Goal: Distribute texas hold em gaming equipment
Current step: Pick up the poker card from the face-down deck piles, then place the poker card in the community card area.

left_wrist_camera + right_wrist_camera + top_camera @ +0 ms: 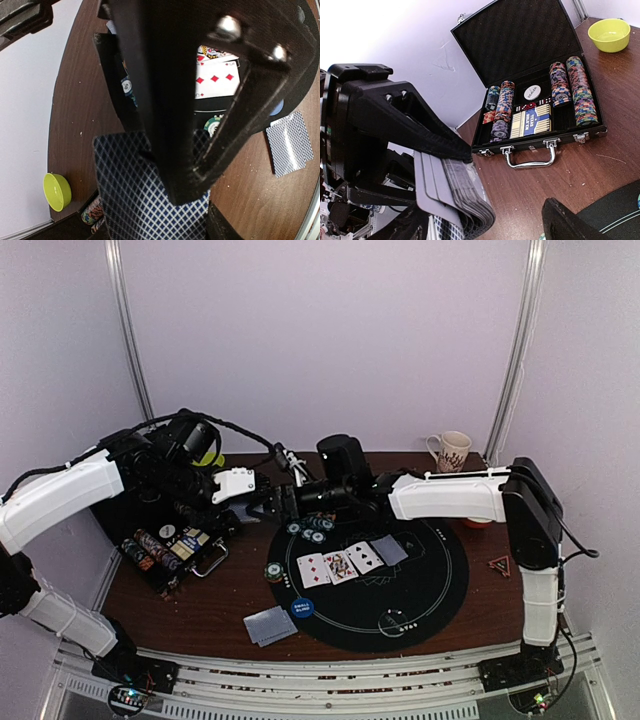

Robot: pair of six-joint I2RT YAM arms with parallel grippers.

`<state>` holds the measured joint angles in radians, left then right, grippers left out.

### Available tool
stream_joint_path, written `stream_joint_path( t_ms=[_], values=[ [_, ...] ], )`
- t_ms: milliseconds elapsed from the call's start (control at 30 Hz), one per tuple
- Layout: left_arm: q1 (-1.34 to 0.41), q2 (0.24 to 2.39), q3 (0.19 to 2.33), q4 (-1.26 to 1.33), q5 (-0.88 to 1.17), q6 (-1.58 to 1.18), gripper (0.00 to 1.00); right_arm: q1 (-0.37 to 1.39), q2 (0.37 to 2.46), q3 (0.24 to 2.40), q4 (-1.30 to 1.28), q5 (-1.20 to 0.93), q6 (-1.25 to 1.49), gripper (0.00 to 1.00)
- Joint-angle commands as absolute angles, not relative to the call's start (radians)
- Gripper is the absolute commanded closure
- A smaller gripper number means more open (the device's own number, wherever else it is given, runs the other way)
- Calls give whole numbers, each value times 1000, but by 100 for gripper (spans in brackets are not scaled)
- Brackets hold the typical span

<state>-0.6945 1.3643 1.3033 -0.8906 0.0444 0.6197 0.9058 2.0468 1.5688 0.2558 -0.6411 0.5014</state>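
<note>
The left arm's fingers (170, 150) stand well apart, gripping a thick deck of playing cards with blue diamond-lattice backs (145, 200). They hold it in the air above the bench, at about 10 o'clock from the round black felt mat (440, 580). Held edge-out like this, the deck seems offered so that a single card can be peeled off. The right arm's fingers (570, 222) stand wide apart with nothing in them. The deck's stacked edge lies between them, close to one finger. I judge they are lining up to take a card and are not yet gripping.

On the mat, a row of face-up cards (340, 566) runs across the centre with one face-down card (390, 550) at its 3 o'clock end, likely the shared row being laid out. A cluster of teal striped poker chips (312, 530) sits at the mat's 10 o'clock rim. A single dark green chip (273, 572) sits at 9 o'clock and a blue disc button (302, 607) at 7 o'clock, probably marking a seat. Just off the mat at 7 o'clock, a pair of face-down cards (270, 625) lies on the brown wooden bench (200, 610), apparently one player's hand. Farther out at 9 o'clock, the open black chip case (520, 45) holds rows of chips, and a lime-green bowl (608, 34) stands beyond it.
</note>
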Motion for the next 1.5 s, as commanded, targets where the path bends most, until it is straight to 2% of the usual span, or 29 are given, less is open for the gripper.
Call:
stream_joint_path(
  t_ms=[0, 100, 167, 367, 467, 567, 600, 833, 967, 1167, 1300, 1467],
  values=[
    [-691, 1356, 1315, -862, 45, 628, 54, 899, 2005, 1588, 276, -627, 510, 25],
    [-691, 1356, 1315, -861, 47, 628, 54, 899, 2003, 1588, 275, -606, 503, 34],
    [-691, 1357, 1315, -862, 47, 629, 54, 898, 2004, 1595, 262, -599, 495, 47],
    [-691, 1358, 1310, -862, 43, 630, 54, 897, 1983, 1585, 216, -606, 467, 72],
    [-691, 1361, 1303, -862, 37, 629, 54, 898, 1967, 1583, 170, -598, 446, 80],
    [-692, 1369, 1298, -861, 21, 627, 54, 895, 1948, 1573, 137, -580, 437, 98],
    [-691, 1372, 1298, -862, 19, 626, 54, 896, 1942, 1571, 124, -572, 432, 100],
    [-692, 1373, 1298, -862, 14, 623, 54, 874, 1900, 1550, 39, -517, 408, 100],
    [-691, 1367, 1291, -862, 6, 618, 54, 834, 1805, 1456, 76, -522, 441, 100],
    [-690, 1364, 1284, -862, 0, 611, 54, 669, 1532, 1151, 227, -440, 639, 100],
    [-690, 1372, 1289, -860, 3, 610, 54, 570, 1360, 945, 220, -254, 752, 100],
    [-690, 1379, 1294, -853, 13, 608, 54, 482, 1240, 654, 346, 3, 977, 100]
  ],
)
